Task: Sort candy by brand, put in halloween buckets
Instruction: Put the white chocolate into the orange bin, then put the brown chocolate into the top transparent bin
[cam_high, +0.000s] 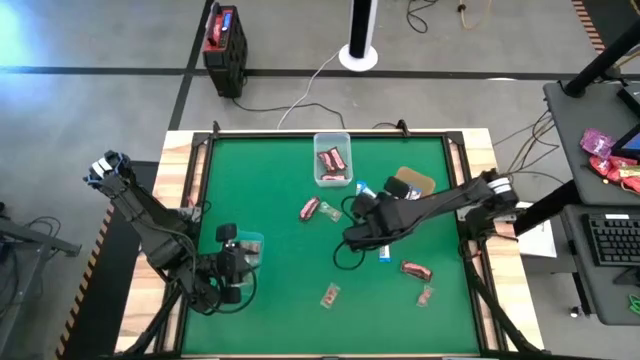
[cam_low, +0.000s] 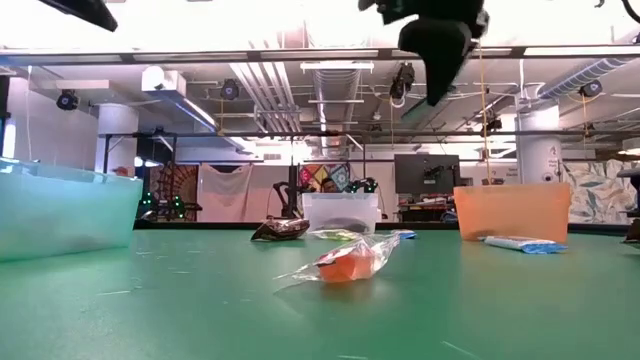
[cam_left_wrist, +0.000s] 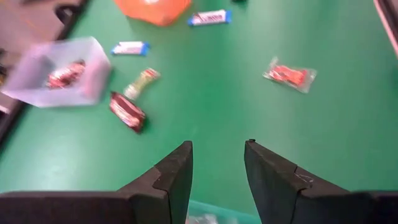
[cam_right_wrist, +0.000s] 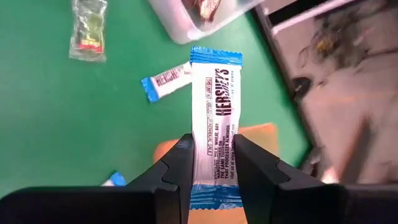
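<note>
Gripping a blue-and-white candy bar (cam_right_wrist: 214, 118) between its fingers (the wrapper reads Hershey's), the right claw (cam_right_wrist: 211, 158) hangs above the green tabletop (cam_high: 280, 220) near the brown tray (cam_high: 418, 182). The left claw (cam_left_wrist: 217, 168) hovers with jaws parted and empty over the teal tub (cam_high: 248, 246) at the tabletop's left side. The clear tub (cam_high: 333, 160) at the far edge holds dark red pieces; other candies lie scattered, including a dark red one (cam_high: 309, 208) and a pinkish one (cam_high: 330, 295).
</note>
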